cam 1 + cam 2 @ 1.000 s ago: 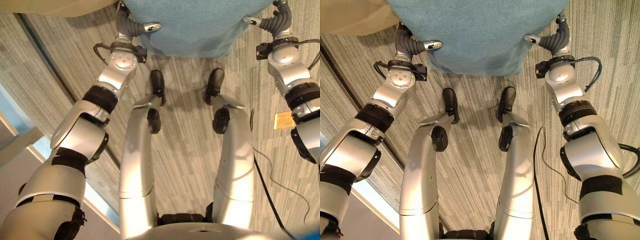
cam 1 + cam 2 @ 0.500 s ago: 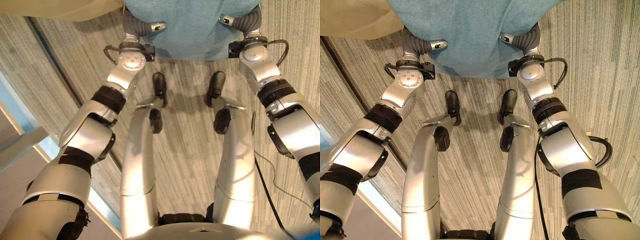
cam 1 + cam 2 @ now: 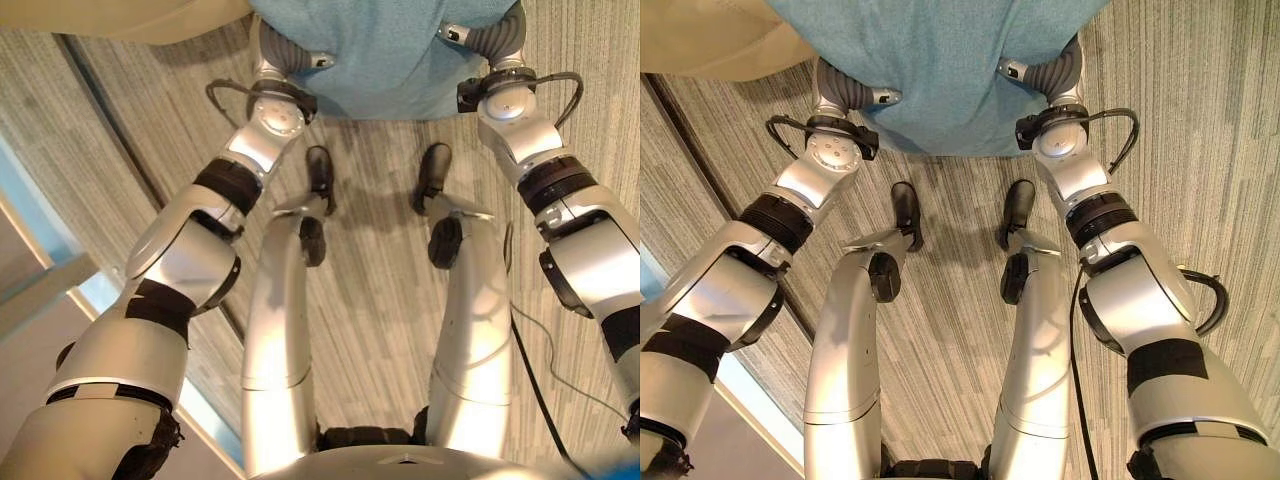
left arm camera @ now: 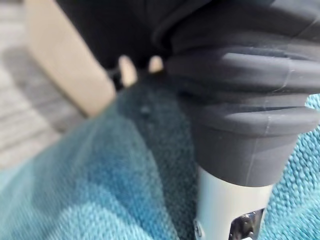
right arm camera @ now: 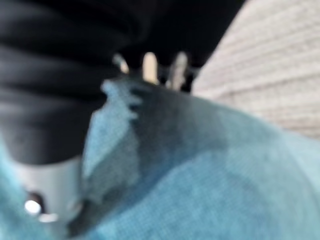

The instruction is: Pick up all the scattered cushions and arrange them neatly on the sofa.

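A large teal cushion (image 3: pixel 385 50) hangs in front of me above the carpet, held from both sides. My open left hand (image 3: pixel 285 55) presses in on its left edge, thumb (image 4: pixel 220 210) lying on the near face and fingers (image 4: pixel 127 70) reaching round the far side. My open right hand (image 3: pixel 490 35) presses in on the right edge the same way, its thumb (image 5: pixel 45 195) on the fabric and its fingers (image 5: pixel 150 67) showing past the bulging cloth. In the right eye view the cushion (image 3: pixel 940 60) sits between the left hand (image 3: pixel 845 92) and the right hand (image 3: pixel 1050 75).
A beige upholstered edge (image 3: pixel 120 15) shows at the upper left, close to the cushion. Striped grey carpet (image 3: pixel 380 330) lies below. A dark floor strip (image 3: pixel 110 130) runs diagonally at the left, with a pale blue panel (image 3: pixel 30 230) beyond it.
My right hand has swung inward from far out on the cushion's right edge, and the left hand has shifted slightly inward too. The cushion is now squeezed narrower between them.
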You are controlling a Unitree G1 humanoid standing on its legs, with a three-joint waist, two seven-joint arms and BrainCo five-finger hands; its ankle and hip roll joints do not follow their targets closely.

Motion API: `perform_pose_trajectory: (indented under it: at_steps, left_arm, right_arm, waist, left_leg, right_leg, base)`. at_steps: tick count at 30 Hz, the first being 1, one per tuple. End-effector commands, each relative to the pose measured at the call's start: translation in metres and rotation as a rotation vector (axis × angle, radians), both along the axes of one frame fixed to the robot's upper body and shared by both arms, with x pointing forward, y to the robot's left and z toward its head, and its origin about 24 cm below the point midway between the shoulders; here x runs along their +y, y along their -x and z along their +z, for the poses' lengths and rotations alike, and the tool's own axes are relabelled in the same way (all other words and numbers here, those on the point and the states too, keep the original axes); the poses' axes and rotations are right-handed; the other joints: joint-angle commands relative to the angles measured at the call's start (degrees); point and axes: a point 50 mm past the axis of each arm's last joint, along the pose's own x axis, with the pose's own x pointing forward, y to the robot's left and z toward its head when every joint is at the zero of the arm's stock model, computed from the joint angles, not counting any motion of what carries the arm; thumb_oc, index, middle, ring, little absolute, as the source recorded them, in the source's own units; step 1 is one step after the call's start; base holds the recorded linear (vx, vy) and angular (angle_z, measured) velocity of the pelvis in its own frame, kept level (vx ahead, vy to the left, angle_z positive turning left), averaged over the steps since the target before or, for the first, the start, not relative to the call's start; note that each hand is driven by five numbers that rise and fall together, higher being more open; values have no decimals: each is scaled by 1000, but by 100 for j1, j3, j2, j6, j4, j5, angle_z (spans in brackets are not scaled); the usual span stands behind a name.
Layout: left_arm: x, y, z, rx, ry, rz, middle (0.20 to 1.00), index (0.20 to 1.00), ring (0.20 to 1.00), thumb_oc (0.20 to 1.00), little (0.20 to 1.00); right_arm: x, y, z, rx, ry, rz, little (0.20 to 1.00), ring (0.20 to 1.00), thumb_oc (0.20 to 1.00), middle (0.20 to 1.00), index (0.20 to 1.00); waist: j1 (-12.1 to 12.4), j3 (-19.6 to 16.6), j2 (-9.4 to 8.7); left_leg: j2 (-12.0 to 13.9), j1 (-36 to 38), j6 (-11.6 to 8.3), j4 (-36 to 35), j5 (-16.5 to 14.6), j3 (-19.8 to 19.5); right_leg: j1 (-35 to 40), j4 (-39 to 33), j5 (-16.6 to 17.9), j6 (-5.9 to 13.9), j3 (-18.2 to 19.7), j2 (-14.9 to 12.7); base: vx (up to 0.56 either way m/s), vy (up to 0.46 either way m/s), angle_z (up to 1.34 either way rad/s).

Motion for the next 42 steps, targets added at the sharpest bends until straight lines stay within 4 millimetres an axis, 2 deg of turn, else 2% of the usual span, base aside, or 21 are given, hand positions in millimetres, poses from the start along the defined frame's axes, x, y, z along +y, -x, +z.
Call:
perform_pose_trajectory:
  at_steps: [1, 2, 3, 4, 5, 10, 12, 17, 19, 20, 22, 23, 25, 27, 29, 30, 36, 38, 39, 40, 42]
  left_arm:
    - [-33, 3, -5, 9, 22, -113, 1000, 1000, 1000, 1000, 1000]
    - [-36, 4, -5, 6, 48, -133, 1000, 1000, 1000, 1000, 1000]
    - [-38, 5, -5, 5, 66, -151, 896, 896, 896, 896, 896]
    - [-41, 7, -3, -2, 107, -172, 347, 347, 347, 347, 347]
    - [-41, 7, -3, -2, 108, -172, 200, 200, 200, 200, 200]
    - [-36, 16, 10, -84, 222, -222, 200, 200, 200, 200, 200]
    - [-30, 19, 13, -106, 325, -244, 200, 200, 200, 200, 200]
    - [-33, 28, 21, -158, 479, -330, 200, 200, 200, 200, 200]
    - [-30, 35, 29, -209, 502, -367, 200, 200, 200, 200, 200]
    - [-30, 35, 28, -206, 502, -366, 200, 200, 200, 200, 200]
    - [-27, 42, 24, -230, 524, -407, 200, 200, 200, 200, 200]
    - [-27, 42, 23, -227, 523, -406, 200, 200, 200, 200, 200]
    - [-28, 46, 1, -188, 562, -442, 200, 200, 200, 200, 200]
    - [-34, 55, -23, -147, 608, -490, 200, 200, 200, 200, 200]
    - [-32, 57, -31, -133, 612, -495, 200, 200, 200, 200, 200]
    - [-31, 61, -47, -106, 612, -504, 200, 200, 200, 200, 200]
    - [-22, 74, -84, -36, 608, -511, 200, 200, 200, 200, 200]
    - [-23, 78, -100, 5, 635, -512, 200, 200, 200, 200, 200]
    - [-20, 82, -113, 41, 657, -505, 200, 200, 200, 200, 200]
    - [-19, 86, -129, 84, 677, -492, 200, 200, 200, 200, 200]
    - [-16, 90, -144, 131, 673, -477, 200, 200, 200, 200, 200]
  right_arm:
    - [88, 29, 48, -259, 126, 293, 1000, 1000, 1000, 1000, 1000]
    - [89, 30, 46, -256, 137, 292, 526, 526, 526, 526, 526]
    - [92, 31, 46, -258, 149, 295, 379, 379, 379, 379, 379]
    - [92, 31, 45, -254, 154, 295, 200, 200, 200, 200, 200]
    - [92, 31, 45, -254, 154, 295, 200, 200, 200, 200, 200]
    - [91, 34, 42, -269, 168, 301, 200, 200, 200, 200, 200]
    - [84, 34, 39, -271, 153, 289, 200, 200, 200, 200, 200]
    - [66, 36, 37, -286, 85, 269, 200, 200, 200, 200, 200]
    - [58, 40, 36, -313, 86, 268, 200, 200, 200, 200, 200]
    - [58, 40, 35, -311, 85, 268, 200, 200, 200, 200, 200]
    - [50, 43, 24, -313, 103, 271, 200, 200, 200, 200, 200]
    - [50, 43, 23, -310, 102, 271, 200, 200, 200, 200, 200]
    - [45, 46, 5, -284, 98, 282, 200, 200, 200, 200, 200]
    - [44, 49, -29, -212, -7, 333, 200, 200, 200, 200, 200]
    - [46, 51, -38, -192, -16, 354, 200, 200, 200, 200, 200]
    - [45, 55, -61, -142, -61, 382, 200, 200, 200, 200, 200]
    - [42, 67, -111, -13, -84, 412, 200, 200, 200, 200, 200]
    - [41, 72, -131, 43, -136, 412, 200, 200, 200, 200, 200]
    - [39, 77, -145, 83, -152, 409, 200, 200, 200, 200, 200]
    - [39, 83, -159, 123, -153, 411, 200, 200, 200, 200, 200]
    - [37, 89, -173, 163, -155, 403, 200, 200, 200, 200, 200]
  waist:
    - [-191, -143, 343]
    - [-197, -143, 338]
    - [-190, -143, 343]
    - [-185, -143, 356]
    - [-187, -143, 359]
    - [-198, -143, 389]
    - [-218, -143, 401]
    - [-257, -148, 399]
    - [-297, -350, 357]
    - [-298, -374, 350]
    - [-323, -784, 274]
    - [-326, -799, 269]
    - [-312, -914, 267]
    - [-302, -1029, 255]
    - [-290, -1078, 255]
    - [-268, -1197, 240]
    - [-189, -1413, 220]
    - [-185, -1499, 199]
    - [-169, -1535, 178]
    - [-164, -1603, 114]
    - [-157, -1639, 62]
  left_leg:
    - [-271, -66, -148, -286, 154, -678]
    - [-274, -66, -149, -290, 151, -685]
    - [-275, -66, -150, -302, 147, -698]
    - [-277, -66, -148, -296, 148, -694]
    - [-278, -66, -148, -294, 147, -695]
    - [-293, -66, -158, -334, 154, -696]
    - [-315, -66, -185, -398, 212, -687]
    - [-398, -64, -240, -649, 361, -592]
    - [-438, 52, -267, -1039, 487, -497]
    - [-443, 58, -266, -1066, 501, -492]
    - [-456, 285, -283, -1659, 641, -418]
    - [-464, 303, -283, -1687, 654, -415]
    - [-497, 1064, -318, -2399, 806, -500]
    - [-528, 1834, -372, -3016, 962, -627]
    - [-530, 2104, -396, -3230, 1019, -674]
    - [-524, 2631, -409, -3636, 1099, -772]
    - [-494, 3925, -441, -4394, 1261, -948]
    - [-477, 4524, -452, -4622, 1279, -975]
    - [-464, 4965, -421, -4743, 1386, -990]
    - [-470, 5529, -387, -4779, 1267, -1000]
    - [-504, 6035, -351, -4789, 1164, -979]
  right_leg:
    - [348, -156, -309, 433, -3, 100]
    - [348, -164, -308, 429, -8, 102]
    - [348, -167, -314, 431, -9, 106]
    - [348, -154, -323, 421, -23, 103]
    - [348, -151, -324, 421, -24, 102]
    - [348, -206, -306, 408, -78, 126]
    - [348, -236, -280, 409, -124, 155]
    - [348, -407, -251, 400, -183, 207]
    - [348, -562, -202, 418, -194, 225]
    - [348, -577, -194, 419, -190, 220]
    - [392, -742, -159, 435, -170, 229]
    - [403, -754, -154, 435, -167, 223]
    - [1175, -1290, -149, 431, -268, 231]
    - [1979, -1849, -80, 438, -386, 251]
    - [2257, -2047, -71, 433, -451, 248]
    - [2763, -2411, -30, 445, -502, 226]
    - [4107, -3310, 101, 477, -750, 139]
    - [4801, -3725, 182, 504, -839, 129]
    - [5334, -4062, 380, 491, -933, 118]
    - [5996, -4307, 412, 534, -952, 99]
    - [6629, -4538, 441, 568, -959, 88]
  base:
    - [2, -28, -3]
    - [0, 0, 0]
    - [0, 0, 0]
    - [0, 0, 0]
    - [0, 0, 0]
    - [-2, -4, -1]
    - [-10, -19, -1]
    - [-29, -39, 2]
    - [-54, -21, 6]
    - [-30, -13, 12]
    - [-51, -30, 17]
    - [-82, -34, 12]
    - [-78, -19, 3]
    - [-43, -25, 8]
    - [-25, -4, 13]
    - [-2, 0, 10]
    - [29, 14, 5]
    - [71, 43, 3]
    - [142, 136, 8]
    - [181, 165, 11]
    - [186, 131, 8]
